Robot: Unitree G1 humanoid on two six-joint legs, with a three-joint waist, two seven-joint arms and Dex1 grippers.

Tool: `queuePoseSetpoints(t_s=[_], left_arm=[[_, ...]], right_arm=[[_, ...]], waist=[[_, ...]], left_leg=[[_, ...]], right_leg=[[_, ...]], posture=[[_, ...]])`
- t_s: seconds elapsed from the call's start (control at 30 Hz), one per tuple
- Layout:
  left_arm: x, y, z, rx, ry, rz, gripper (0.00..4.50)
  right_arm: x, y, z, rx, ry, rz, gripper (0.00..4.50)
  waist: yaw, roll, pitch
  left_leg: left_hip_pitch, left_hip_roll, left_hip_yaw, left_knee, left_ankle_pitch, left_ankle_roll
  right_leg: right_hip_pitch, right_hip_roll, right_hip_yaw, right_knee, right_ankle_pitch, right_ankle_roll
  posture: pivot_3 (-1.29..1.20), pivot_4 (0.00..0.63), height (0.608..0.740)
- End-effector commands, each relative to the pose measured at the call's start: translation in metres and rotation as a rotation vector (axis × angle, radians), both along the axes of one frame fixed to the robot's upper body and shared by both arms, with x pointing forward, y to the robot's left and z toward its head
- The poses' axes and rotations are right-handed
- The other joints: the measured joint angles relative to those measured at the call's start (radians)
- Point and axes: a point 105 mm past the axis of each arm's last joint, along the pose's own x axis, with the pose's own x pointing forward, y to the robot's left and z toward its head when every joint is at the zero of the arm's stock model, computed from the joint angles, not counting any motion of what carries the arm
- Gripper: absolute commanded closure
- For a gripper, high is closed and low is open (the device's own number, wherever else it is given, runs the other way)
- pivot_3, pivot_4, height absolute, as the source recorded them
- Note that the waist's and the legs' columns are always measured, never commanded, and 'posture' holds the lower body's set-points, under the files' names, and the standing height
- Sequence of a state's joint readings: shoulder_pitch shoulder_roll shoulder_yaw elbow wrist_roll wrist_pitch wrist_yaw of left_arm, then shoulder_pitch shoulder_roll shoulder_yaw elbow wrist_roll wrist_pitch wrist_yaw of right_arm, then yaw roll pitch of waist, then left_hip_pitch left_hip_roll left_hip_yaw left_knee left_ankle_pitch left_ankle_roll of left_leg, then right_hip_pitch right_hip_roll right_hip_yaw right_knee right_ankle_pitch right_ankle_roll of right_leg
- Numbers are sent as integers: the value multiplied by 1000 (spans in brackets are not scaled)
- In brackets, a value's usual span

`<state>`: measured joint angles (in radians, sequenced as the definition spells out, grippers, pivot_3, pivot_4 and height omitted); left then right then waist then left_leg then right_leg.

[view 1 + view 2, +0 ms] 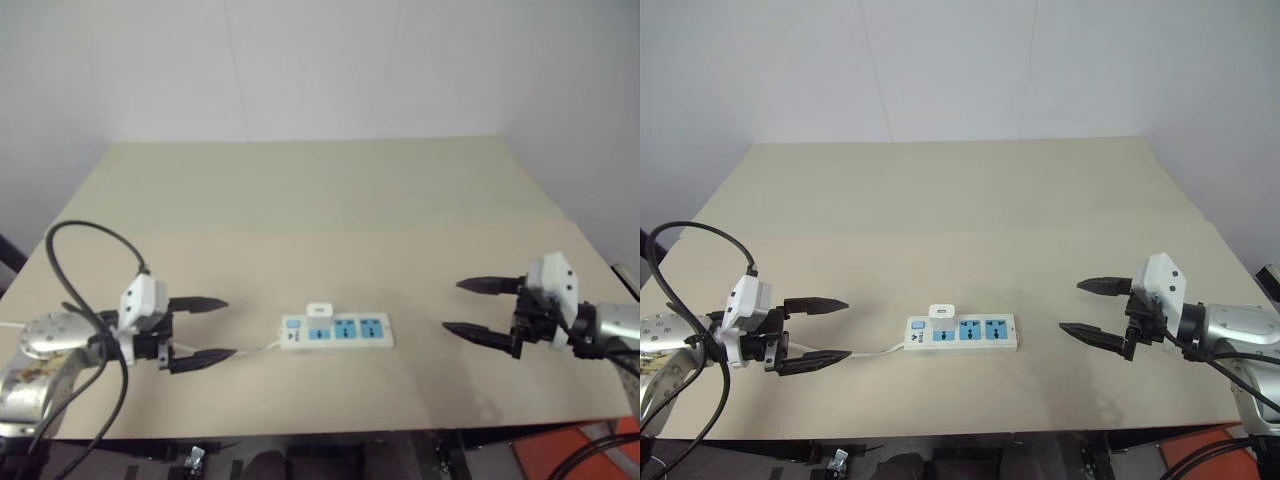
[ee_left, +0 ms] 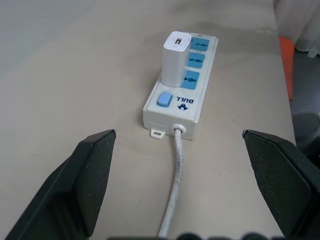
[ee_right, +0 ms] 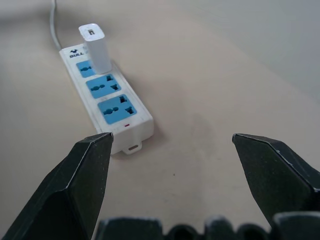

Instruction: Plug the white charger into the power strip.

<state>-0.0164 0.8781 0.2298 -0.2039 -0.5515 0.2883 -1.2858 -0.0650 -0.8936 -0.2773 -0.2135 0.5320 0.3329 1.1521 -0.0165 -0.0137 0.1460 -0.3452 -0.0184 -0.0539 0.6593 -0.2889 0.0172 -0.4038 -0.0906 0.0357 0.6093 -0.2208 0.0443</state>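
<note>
The power strip (image 1: 337, 331) lies flat near the table's front middle, a white bar with blue sockets and a thin white cord running off to the left. The white charger (image 2: 174, 59) stands upright in the socket nearest the switch end, also clear as the white charger (image 3: 95, 47). My left gripper (image 1: 200, 330) hovers open to the left of the strip, fingers pointing at it, with nothing between them. My right gripper (image 1: 475, 310) hangs open well to the right of the strip, also empty and pointing inward.
The beige table (image 1: 320, 220) stretches wide behind the strip. A thick black cable (image 1: 75, 270) loops over my left arm. The table's front edge runs just below both grippers, and an orange object (image 1: 560, 450) sits below the front right corner.
</note>
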Motion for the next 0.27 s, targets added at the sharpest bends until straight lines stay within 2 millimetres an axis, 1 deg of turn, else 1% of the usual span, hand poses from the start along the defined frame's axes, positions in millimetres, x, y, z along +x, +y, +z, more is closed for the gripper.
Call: queuePoseSetpoints(t_s=[0.03,0.27], left_arm=[[-3,3,11,10,-35,9,43],[2,0,13,-2,-42,4,43]], right_arm=[[-1,7,9,-7,-61,22,0],[1,14,5,0,-63,41,0]], waist=[[1,0,0],[4,0,0]], left_leg=[[0,0,0,0,0,0],[0,0,1,0,0,0]], right_leg=[[0,0,0,0,0,0],[0,0,0,0,0,0]], posture=[[0,150,740],[0,150,740]])
